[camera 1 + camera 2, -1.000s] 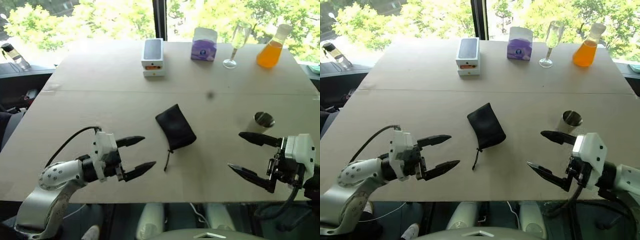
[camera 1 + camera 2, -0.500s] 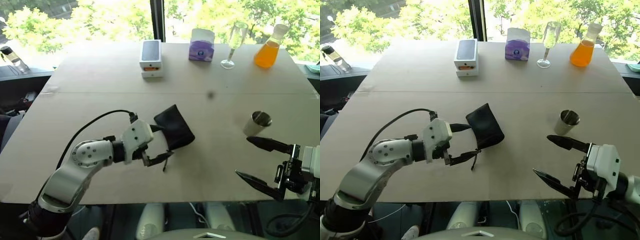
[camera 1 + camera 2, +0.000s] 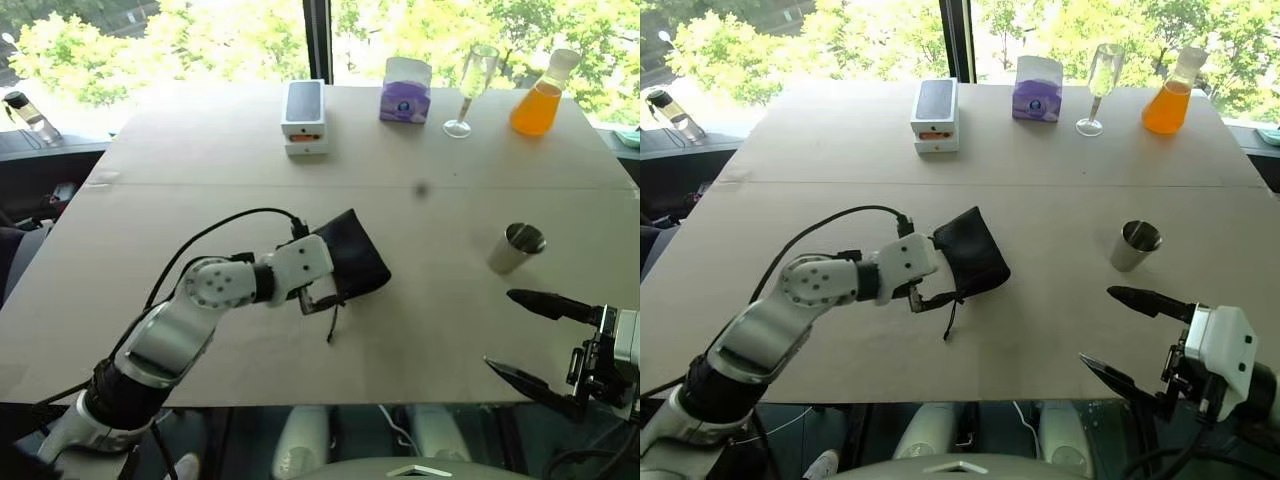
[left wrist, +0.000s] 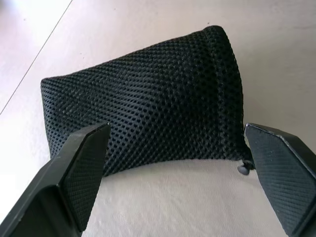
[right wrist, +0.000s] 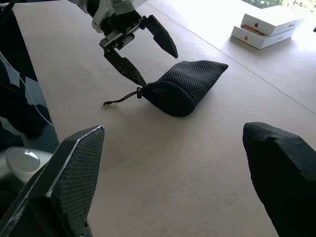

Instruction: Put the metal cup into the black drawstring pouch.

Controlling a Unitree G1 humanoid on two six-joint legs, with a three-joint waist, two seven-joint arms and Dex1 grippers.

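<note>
The black drawstring pouch (image 3: 350,261) lies mid-table, straddled by the wide-spread left gripper (image 5: 143,54), evidently so that it can be seized near its corded mouth. The metal cup (image 3: 515,246) stands upright at the right, untouched. The right gripper (image 3: 530,340) is held released, near the table's near edge, apparently in waiting.

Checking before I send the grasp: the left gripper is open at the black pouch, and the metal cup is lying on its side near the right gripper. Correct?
Not quite. The metal cup stands upright, open end up, as the right eye view shows. The rest holds: the left gripper is open at the black pouch, and the cup is on the right gripper side of the table.
</note>
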